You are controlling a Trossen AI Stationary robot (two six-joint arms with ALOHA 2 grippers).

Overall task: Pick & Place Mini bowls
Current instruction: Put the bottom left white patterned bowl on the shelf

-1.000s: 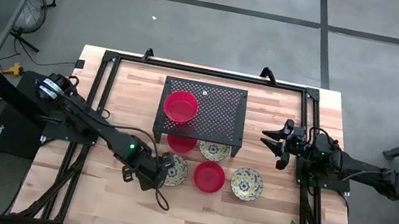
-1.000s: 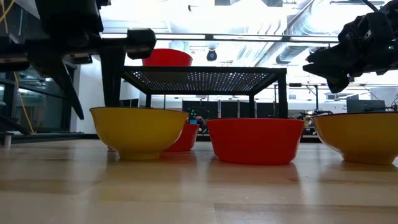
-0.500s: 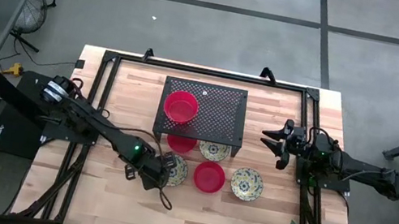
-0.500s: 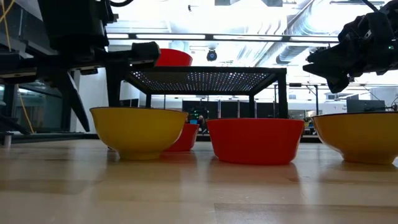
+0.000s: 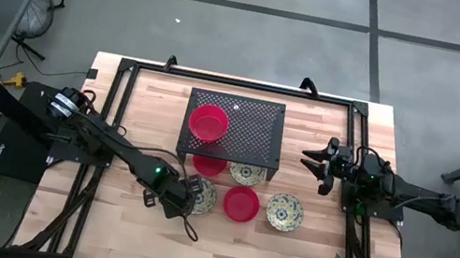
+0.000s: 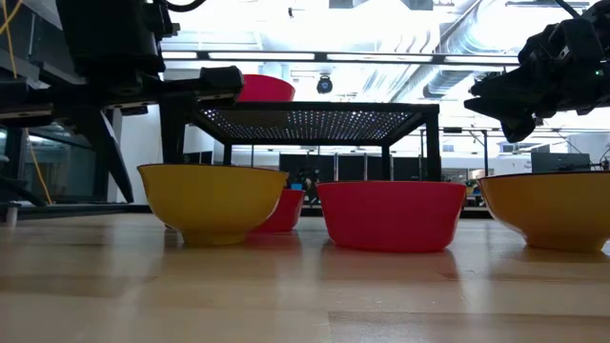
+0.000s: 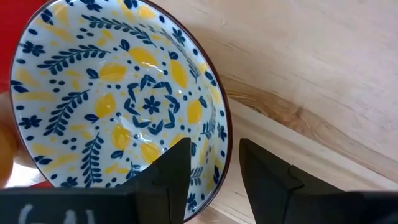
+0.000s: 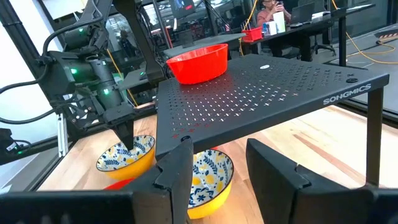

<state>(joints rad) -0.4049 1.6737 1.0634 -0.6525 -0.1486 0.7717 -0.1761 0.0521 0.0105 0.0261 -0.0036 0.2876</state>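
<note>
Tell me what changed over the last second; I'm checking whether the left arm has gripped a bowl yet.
The left gripper crept slightly toward the cream floral-patterned bowl on the table and now has its open fingers straddling that bowl's rim; nothing is gripped yet. The right gripper stayed hovering open beside the black perforated metal rack, and no bowl moved.

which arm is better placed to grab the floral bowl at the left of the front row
Left. The left gripper is open right at that floral bowl, its fingers straddling the rim. The right gripper hangs far off by the table's right edge.
</note>
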